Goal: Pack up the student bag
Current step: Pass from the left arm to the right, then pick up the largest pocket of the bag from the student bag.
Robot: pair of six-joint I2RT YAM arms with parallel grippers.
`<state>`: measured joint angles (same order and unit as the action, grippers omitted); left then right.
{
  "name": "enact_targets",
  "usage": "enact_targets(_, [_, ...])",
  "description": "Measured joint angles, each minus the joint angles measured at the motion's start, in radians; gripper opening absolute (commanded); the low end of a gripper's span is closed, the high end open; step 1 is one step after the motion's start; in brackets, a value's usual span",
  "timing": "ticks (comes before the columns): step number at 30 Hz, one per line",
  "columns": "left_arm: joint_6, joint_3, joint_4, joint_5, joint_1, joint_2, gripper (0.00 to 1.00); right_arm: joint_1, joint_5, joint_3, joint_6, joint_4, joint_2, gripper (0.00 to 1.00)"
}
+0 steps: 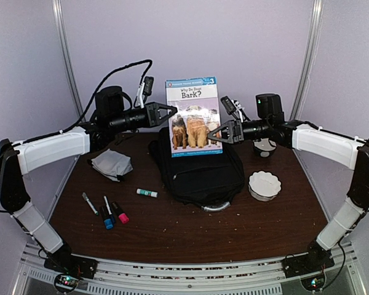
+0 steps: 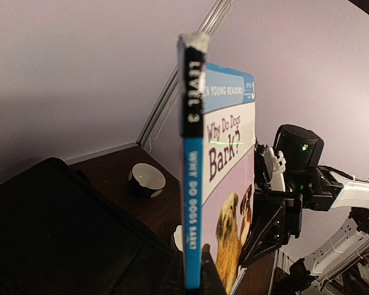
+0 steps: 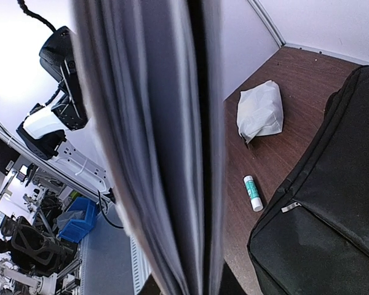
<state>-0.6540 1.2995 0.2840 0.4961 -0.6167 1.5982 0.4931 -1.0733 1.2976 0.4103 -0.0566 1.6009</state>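
Observation:
A children's book, "Why Do Dogs Bark?" (image 1: 194, 117), stands upright in the air over the student bag (image 1: 203, 175), a large black backpack lying flat mid-table. My left gripper (image 1: 171, 112) is shut on the book's spine edge; in the left wrist view the blue spine (image 2: 192, 203) rises from between its fingers (image 2: 200, 276). From the other side, my right gripper (image 1: 216, 133) is still part open around the book's lower right edge. In the right wrist view the page edges (image 3: 154, 135) fill the space between its fingers, with the bag (image 3: 332, 203) below right.
A grey cloth (image 1: 112, 165) lies left of the bag, a glue stick (image 1: 146, 193) beside it, and markers (image 1: 107, 212) near the front left. A white scalloped bowl (image 1: 264, 184) and a dark cup (image 1: 265, 147) stand right of the bag.

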Motion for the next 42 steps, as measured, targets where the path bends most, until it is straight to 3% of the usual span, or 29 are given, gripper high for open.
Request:
enact_targets(8, [-0.006, 0.000, 0.009, -0.010, 0.001, -0.002, 0.00, 0.005, 0.005, -0.003, -0.003, -0.005, 0.004, 0.14])
enact_targets(11, [-0.008, 0.000, 0.011, -0.010, 0.001, -0.002, 0.00, 0.006, 0.005, -0.003, -0.004, -0.003, 0.004, 0.03])
enact_targets(13, [-0.007, 0.000, 0.010, -0.011, 0.001, -0.002, 0.00, 0.007, 0.005, -0.003, -0.005, -0.001, 0.004, 0.00])
enact_targets(16, [-0.004, 0.000, 0.003, -0.016, 0.002, -0.002, 0.29, 0.007, 0.006, -0.003, -0.010, -0.002, 0.004, 0.00])
enact_targets(21, [0.011, 0.000, -0.014, -0.060, 0.007, -0.003, 0.48, 0.004, 0.020, -0.008, -0.029, -0.028, 0.003, 0.00])
enact_targets(25, [0.029, -0.010, -0.030, -0.102, 0.009, -0.005, 0.50, -0.026, 0.079, -0.006, -0.093, -0.117, -0.013, 0.00])
enact_targets(29, [0.086, -0.015, -0.111, -0.121, 0.009, -0.005, 0.44, -0.095, 0.158, 0.026, -0.180, -0.254, -0.027, 0.00])
enact_targets(33, [0.186, -0.015, -0.216, -0.119, -0.003, -0.005, 0.47, -0.167, 0.218, 0.040, -0.277, -0.363, -0.065, 0.00])
enact_targets(42, [0.464, 0.060, -0.488, -0.239, -0.175, 0.072, 0.54, -0.296, 0.272, -0.114, -0.386, -0.442, -0.227, 0.00])
